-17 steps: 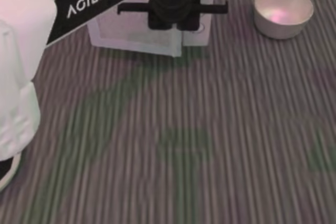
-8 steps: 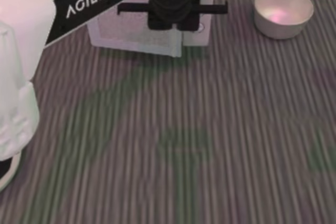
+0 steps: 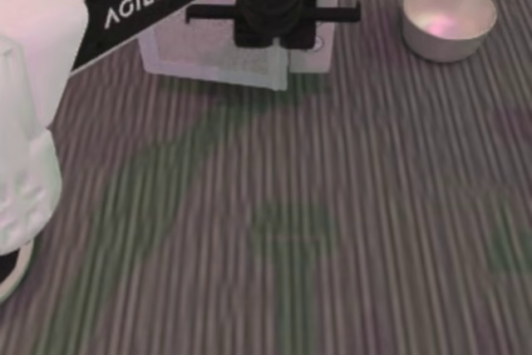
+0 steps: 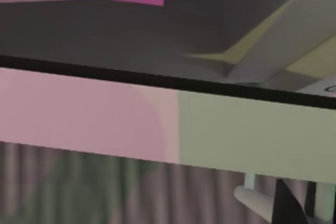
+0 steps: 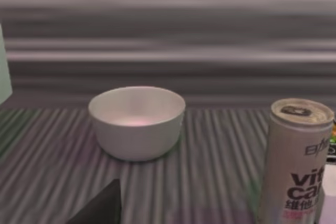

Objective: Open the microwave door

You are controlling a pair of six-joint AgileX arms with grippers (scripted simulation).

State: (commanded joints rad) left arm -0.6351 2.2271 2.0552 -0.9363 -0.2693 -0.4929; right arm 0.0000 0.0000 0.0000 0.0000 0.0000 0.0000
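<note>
White microwave (image 3: 237, 47) (left gripper (image 3: 274, 27) overhead) faces the table's near edge.

The left arm's black cover (image 3: 137, 7), reaching over the microwave (image 3: 241, 47), carries white letters "AGILE" followed by a red "X". Near the white bowl (image 5: 136, 121), a drink can (image 5: 295, 163) bears dark letters "vit" above "ca"; its other characters cannot be read.

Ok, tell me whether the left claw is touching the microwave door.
Cannot tell. In the top view the left claw sits over the microwave door, hiding any contact; the left wrist view shows a black fingertip at its bottom right edge.
</note>
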